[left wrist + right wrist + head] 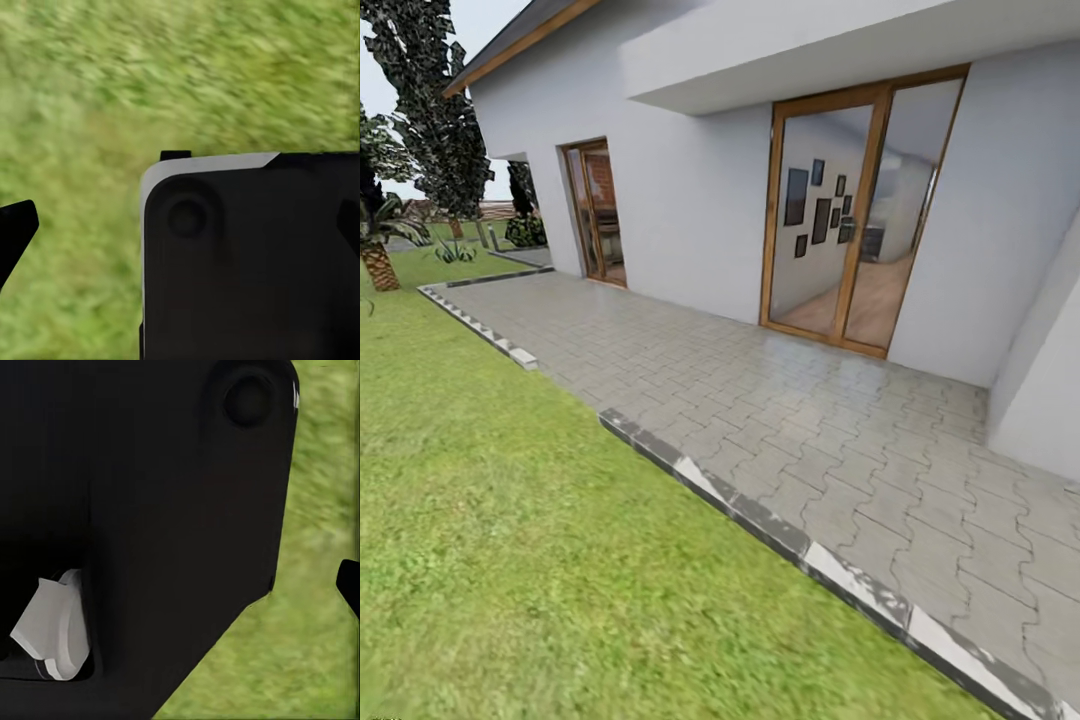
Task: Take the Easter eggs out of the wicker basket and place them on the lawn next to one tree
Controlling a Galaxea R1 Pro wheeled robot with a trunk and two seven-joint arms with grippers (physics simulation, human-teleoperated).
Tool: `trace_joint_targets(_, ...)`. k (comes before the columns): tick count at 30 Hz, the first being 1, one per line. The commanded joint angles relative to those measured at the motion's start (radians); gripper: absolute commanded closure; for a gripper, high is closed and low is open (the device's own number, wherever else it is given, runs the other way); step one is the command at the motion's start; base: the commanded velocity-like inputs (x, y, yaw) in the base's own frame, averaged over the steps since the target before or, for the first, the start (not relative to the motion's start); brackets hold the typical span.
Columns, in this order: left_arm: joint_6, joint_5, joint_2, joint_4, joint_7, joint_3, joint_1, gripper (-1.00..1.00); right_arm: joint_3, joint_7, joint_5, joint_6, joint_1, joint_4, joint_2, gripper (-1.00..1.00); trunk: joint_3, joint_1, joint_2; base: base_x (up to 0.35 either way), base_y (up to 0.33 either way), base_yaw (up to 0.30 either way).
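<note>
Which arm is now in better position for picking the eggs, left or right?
Neither yet. The head view has lawn, patio and house, without basket or eggs. Both wrist cameras look down at grass past the robot's dark body. It should first find the basket.

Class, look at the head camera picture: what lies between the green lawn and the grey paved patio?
In the head view, a border of dark and white kerb stones runs between the lawn and the patio.

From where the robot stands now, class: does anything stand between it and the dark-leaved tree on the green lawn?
Nothing visible does: open mottled green lawn runs toward the dark-leaved tree, left of the grey paved patio.
</note>
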Motion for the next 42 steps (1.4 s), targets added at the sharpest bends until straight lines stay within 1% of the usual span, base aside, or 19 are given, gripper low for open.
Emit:
trace_joint_targets(1,-0.003,-0.001,0.0,0.001,0.001,-0.001,-0.001,-1.0,0.001,-0.001,0.001,-0.002,0.0,-0.001,0.0,-1.0,-0.002,0.001,-0.001,0.311,0.0,0.238)
trace_joint_targets(22,-0.004,-0.001,0.0,0.001,0.0,-0.001,-0.001,-1.0,0.001,-0.001,0.001,-0.002,0.0,0.007,-0.003,-1.0,-0.016,0.001,-0.001,0.312,0.004,0.238)
trace_joint_targets(42,-0.003,-0.001,0.0,0.001,0.001,-0.001,-0.001,-1.0,0.001,-0.001,0.001,-0.002,0.0,0.007,-0.003,-1.0,-0.03,0.001,-0.001,0.319,0.107,0.237)
